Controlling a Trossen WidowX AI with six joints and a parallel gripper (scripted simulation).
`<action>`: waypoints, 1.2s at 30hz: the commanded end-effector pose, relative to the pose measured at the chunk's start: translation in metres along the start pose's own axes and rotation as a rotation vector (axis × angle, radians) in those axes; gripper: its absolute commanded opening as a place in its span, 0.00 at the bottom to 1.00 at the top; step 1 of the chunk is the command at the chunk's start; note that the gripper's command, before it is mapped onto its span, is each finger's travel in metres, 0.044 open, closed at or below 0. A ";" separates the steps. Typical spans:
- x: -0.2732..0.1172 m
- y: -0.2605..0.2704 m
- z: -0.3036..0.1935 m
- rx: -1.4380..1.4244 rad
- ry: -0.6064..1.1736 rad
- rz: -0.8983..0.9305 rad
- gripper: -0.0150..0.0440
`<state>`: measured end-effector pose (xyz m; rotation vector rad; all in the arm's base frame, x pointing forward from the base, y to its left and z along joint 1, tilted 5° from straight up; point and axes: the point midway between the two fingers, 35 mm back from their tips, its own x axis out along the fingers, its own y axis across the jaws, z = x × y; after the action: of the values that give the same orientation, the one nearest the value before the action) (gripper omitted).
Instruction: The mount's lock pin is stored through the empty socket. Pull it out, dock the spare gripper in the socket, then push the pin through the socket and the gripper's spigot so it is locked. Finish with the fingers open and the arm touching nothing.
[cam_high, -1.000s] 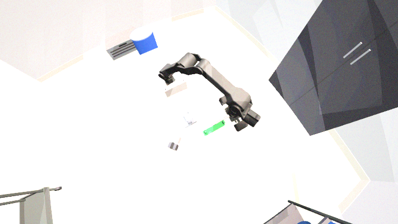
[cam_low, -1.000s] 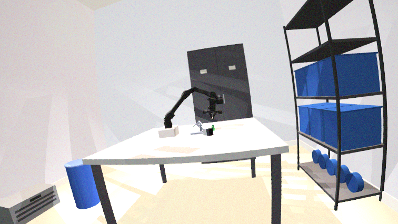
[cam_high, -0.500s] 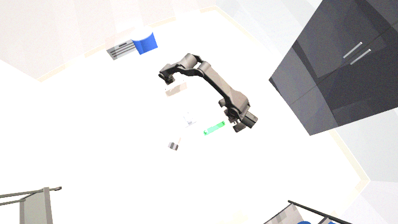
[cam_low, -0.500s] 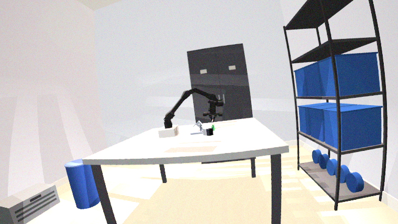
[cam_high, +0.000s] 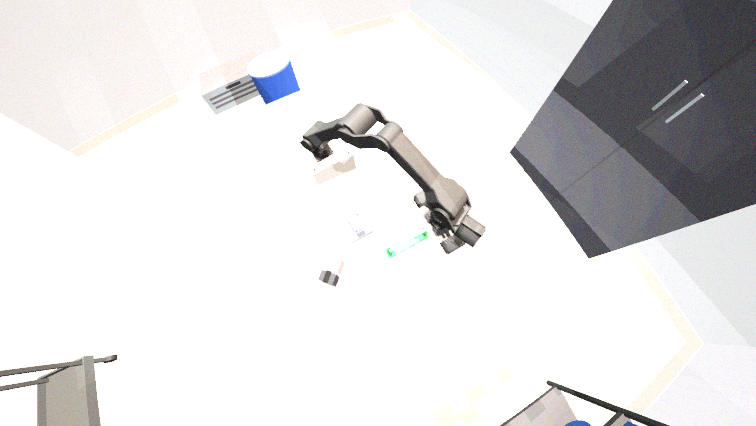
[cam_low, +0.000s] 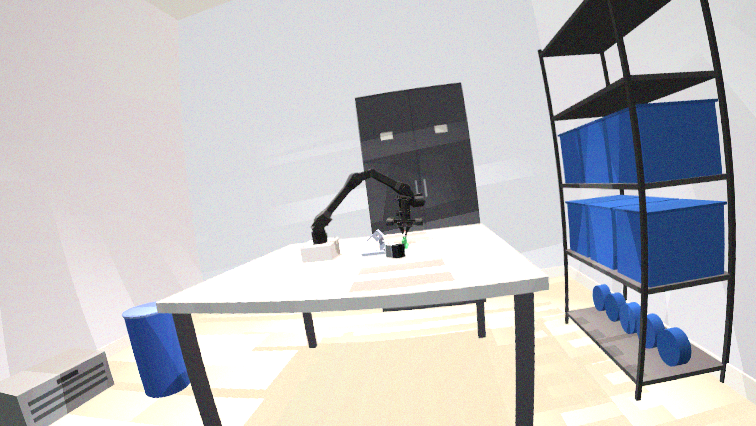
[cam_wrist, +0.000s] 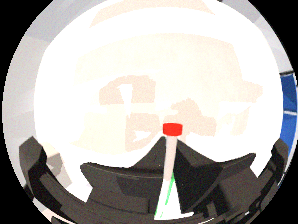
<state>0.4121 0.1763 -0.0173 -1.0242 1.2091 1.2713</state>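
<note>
My gripper (cam_high: 443, 231) (cam_low: 404, 230) (cam_wrist: 166, 140) is shut on the lock pin (cam_wrist: 171, 155), whose red end stands out beyond the fingertips in the wrist view. The gripper points down over the table, beside and above one end of the green holder (cam_high: 391, 252) (cam_low: 405, 242). A thin green strip of it shows between the fingers in the wrist view. The pale grey mount (cam_high: 360, 231) (cam_low: 378, 240) stands between the arm's base and the holder; its socket is too small and washed out to read. The spare gripper (cam_high: 329, 277) (cam_low: 395, 250), a dark block with a pale spigot, lies apart from the mount.
The arm's white base block (cam_high: 334, 170) (cam_low: 319, 250) sits behind the mount in the top view. The table's front edge (cam_low: 338, 304) shows in the exterior view. A dark cabinet (cam_high: 629, 127) (cam_low: 417, 158) and a shelf rack with blue bins (cam_low: 679, 142) stand beyond the table.
</note>
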 end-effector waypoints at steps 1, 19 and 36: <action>0.007 0.001 -0.002 -0.003 0.002 0.003 0.25; 0.009 0.001 -0.002 -0.003 0.001 0.002 0.25; 0.008 0.001 -0.002 0.000 0.001 0.003 0.57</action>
<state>0.4103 0.1752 -0.0259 -1.0228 1.2126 1.2737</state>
